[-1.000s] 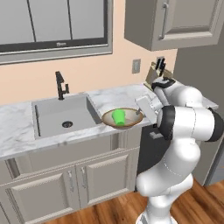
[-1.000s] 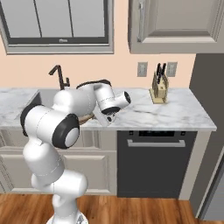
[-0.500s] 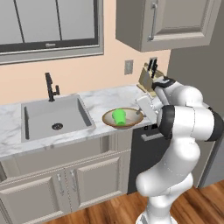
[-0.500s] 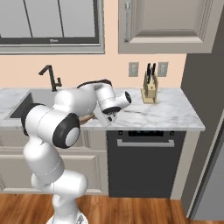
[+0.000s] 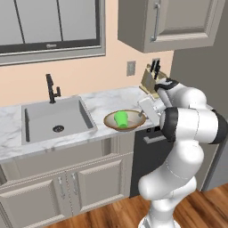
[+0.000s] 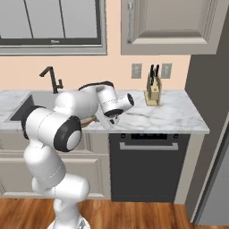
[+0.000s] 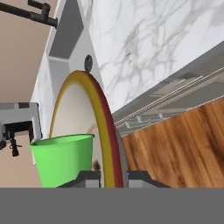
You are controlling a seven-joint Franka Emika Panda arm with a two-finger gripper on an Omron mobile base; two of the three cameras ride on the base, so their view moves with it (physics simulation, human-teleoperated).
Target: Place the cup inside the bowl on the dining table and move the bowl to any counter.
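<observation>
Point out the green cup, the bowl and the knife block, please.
green cup (image 5: 120, 119), left base view, its side wall.
bowl (image 5: 110, 121), left base view, its left rim.
knife block (image 6: 153, 92), right base view, its front face.

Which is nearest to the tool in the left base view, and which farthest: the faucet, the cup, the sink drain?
From the tool:
1. Cup, in the bowl just left of it.
2. Sink drain, on the basin floor, further left.
3. Faucet, behind the sink by the wall.

Knife block on marble counter
</observation>
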